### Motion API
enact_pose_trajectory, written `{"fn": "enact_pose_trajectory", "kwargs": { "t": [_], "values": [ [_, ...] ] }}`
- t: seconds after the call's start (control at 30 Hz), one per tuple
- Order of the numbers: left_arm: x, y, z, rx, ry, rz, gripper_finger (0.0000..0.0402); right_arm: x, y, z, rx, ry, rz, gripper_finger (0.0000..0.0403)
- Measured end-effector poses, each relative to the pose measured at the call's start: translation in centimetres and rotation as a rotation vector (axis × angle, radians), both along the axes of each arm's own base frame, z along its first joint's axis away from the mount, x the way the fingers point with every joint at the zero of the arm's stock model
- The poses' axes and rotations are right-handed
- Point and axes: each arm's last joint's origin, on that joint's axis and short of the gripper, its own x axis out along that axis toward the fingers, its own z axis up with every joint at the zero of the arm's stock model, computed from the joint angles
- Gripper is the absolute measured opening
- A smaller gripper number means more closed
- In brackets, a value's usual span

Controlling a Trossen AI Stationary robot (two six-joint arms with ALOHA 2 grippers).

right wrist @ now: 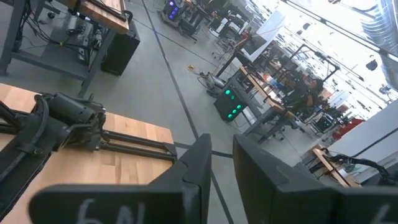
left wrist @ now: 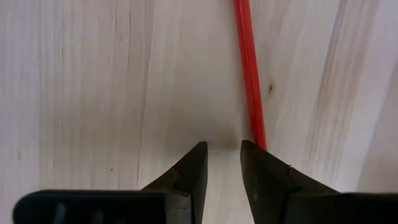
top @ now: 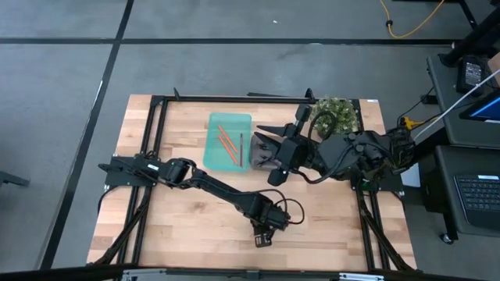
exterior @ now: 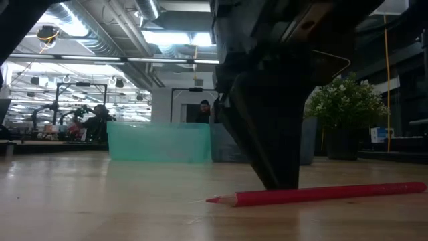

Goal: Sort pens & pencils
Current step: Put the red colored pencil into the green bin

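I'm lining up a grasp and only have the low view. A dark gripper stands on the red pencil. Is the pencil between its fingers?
Observer: No. In the left wrist view the red pencil runs to one finger, and the gap of the left gripper shows only bare wood.
Operator: Are the fingers open?
Observer: Yes, parted, with nothing in them.
Operator: What is in the teal tray? I only see its wall.
Observer: From above, the teal tray holds a few orange pencils and one dark stick.
Operator: And the other arm?
Observer: The right gripper waits beside that tray, away from the red pencil.
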Motion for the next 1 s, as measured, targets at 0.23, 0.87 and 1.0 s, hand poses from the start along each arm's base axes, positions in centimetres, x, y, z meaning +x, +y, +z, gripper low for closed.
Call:
{"fn": "enact_pose_trajectory", "kwargs": {
  "t": [0.23, 0.87, 1.0],
  "values": [
    [0.3, -0.1, 0.8, 0.018, 0.004, 0.002, 0.009, 0.0, 0.0, 0.0, 0.001, -0.001, 0.001, 0.0069],
    [0.5, -1.3, 3.9, 0.017, -0.061, 0.054, 0.009, 0.0, 0.0, -0.1, 0.017, -0.003, -0.001, 0.0069],
    [0.7, -1.4, 3.4, -0.008, -0.064, 0.061, 0.009, 0.0, 0.0, -0.1, 0.018, -0.004, -0.002, 0.0069]
  ]
}}
